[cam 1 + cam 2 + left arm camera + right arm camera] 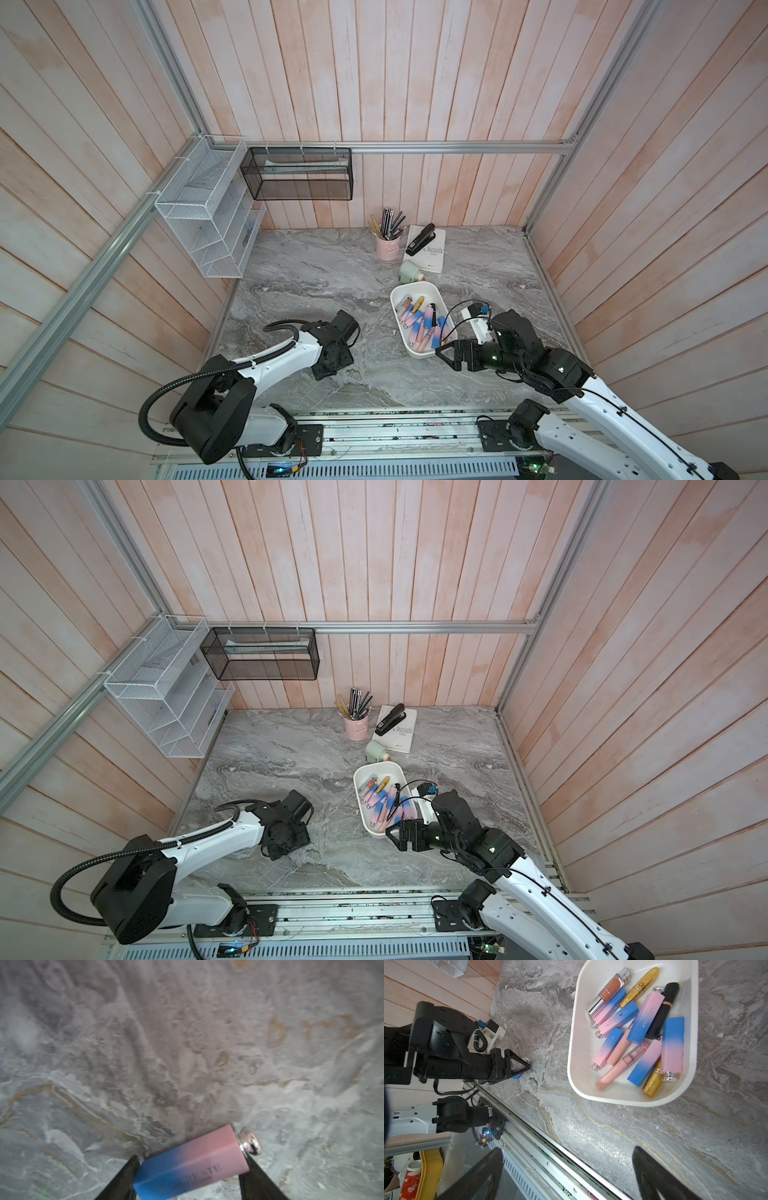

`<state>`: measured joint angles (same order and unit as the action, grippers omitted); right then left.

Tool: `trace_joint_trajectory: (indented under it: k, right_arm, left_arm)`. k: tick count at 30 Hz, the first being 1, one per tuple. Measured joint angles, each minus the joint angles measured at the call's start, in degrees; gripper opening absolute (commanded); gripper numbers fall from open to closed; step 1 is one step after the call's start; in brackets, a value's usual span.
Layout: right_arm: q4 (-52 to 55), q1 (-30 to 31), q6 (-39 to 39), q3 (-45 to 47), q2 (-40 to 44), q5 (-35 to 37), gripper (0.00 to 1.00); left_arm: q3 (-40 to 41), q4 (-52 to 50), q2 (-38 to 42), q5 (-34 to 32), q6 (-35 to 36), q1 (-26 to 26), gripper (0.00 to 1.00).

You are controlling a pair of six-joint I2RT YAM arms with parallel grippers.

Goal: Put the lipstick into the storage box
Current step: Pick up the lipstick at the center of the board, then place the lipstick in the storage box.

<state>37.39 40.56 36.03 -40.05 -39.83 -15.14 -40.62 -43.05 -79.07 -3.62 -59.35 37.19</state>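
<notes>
Left gripper (191, 1157) low, astride the lipstick (187, 1167)

Top views look down; wrist cameras face the table (187, 1043).

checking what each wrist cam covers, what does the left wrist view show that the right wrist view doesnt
Only left wrist: the lettering on the side of the lipstick. Only right wrist: the storage box holding other lipsticks, and the open right gripper. Both: that lipstick between the fingers of the left gripper, and the marble table.
</notes>
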Motion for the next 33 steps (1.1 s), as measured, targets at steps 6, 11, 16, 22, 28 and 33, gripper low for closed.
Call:
trace_joint_trajectory:
  k: [6,11,16,22,28,33]
  right_arm:
    - [0.4,0.0,0.2,1.0,2.0,0.3,0.98]
    - [1.7,0.0,0.5,1.1,3.2,0.8,0.98]
    - [2.6,0.0,0.7,1.5,4.6,1.6,0.98]
    - [3.5,0.0,1.3,1.7,5.3,2.4,0.98]
    - [4.6,0.0,1.9,1.7,6.0,3.7,0.98]
    - [6.3,0.0,3.4,1.7,8.3,5.2,0.98]
  left_arm:
    - [-6.6,0.5,-4.3,1.3,0.2,3.9,0.27]
    - [-14.9,-1.0,-6.1,1.3,0.5,5.0,0.27]
    - [-24.6,-2.2,-7.1,1.1,1.5,5.0,0.27]
    - [-37.6,-2.2,-16.2,1.7,3.9,6.2,0.27]
    - [-53.6,-2.4,-31.1,3.0,6.9,9.6,0.27]
    - [-61.3,-2.6,-38.1,4.8,9.2,11.6,0.27]
